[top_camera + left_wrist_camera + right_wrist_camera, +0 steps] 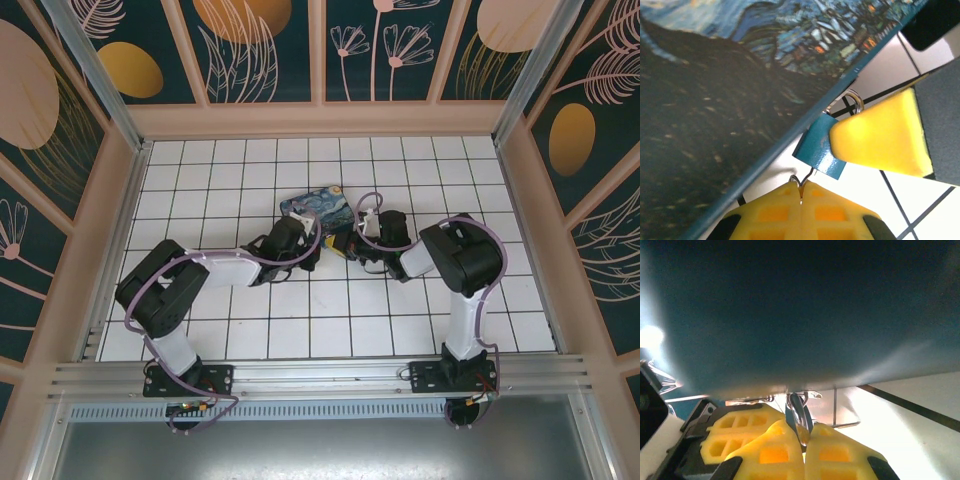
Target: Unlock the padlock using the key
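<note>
Left tool (801, 194) tight on the key (802, 179) beneath the padlock (815, 146), right tool (804, 437) tight on it, starry-night box (715, 100) alongside.

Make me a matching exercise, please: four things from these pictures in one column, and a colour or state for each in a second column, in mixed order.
Things:
1. padlock
2. box
3. left gripper
4. floor tiles

Colours or states:
a. white with dark lines
b. shut, with yellow pads
c. small blue body, thin metal shackle
d. starry-night painting print

Pairs: 1-c, 2-d, 3-b, 4-a
</note>
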You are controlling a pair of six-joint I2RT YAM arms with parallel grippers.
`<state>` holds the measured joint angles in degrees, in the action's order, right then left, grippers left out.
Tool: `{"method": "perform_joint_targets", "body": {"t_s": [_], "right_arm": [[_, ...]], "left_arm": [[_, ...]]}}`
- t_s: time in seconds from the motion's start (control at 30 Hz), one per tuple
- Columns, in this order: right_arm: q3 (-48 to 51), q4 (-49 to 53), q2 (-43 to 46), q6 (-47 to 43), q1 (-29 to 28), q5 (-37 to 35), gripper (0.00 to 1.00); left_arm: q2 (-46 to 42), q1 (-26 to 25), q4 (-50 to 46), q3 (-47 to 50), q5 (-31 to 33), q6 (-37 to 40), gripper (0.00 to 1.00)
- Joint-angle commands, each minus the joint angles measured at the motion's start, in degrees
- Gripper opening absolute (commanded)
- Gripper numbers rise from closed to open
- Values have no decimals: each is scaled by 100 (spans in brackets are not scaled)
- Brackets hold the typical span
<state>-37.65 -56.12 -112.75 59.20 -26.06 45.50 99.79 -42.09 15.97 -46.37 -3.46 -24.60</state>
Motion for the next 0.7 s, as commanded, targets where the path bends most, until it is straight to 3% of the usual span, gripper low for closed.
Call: {"method": "perform_joint_targets", "body": {"t_s": [0.0, 0.23, 0.43, 0.53, 0.67], "right_arm": [[20, -418, -72, 327, -162, 243, 0], [58, -390, 14, 260, -173, 256, 0], [107, -388, 60, 171, -158, 309, 0], [126, -396, 77, 163, -141, 327, 0], [102, -402, 71, 166, -128, 379, 0]], "left_arm": [[-83, -220, -80, -259, 677, 629, 0], [-104, -292, -187, -259, 1151, 595, 0], [-248, -135, -35, -128, 619, -82, 48], [-456, 99, 251, 92, 207, -539, 59], [-578, 412, 636, 320, -406, -1004, 61]]}}
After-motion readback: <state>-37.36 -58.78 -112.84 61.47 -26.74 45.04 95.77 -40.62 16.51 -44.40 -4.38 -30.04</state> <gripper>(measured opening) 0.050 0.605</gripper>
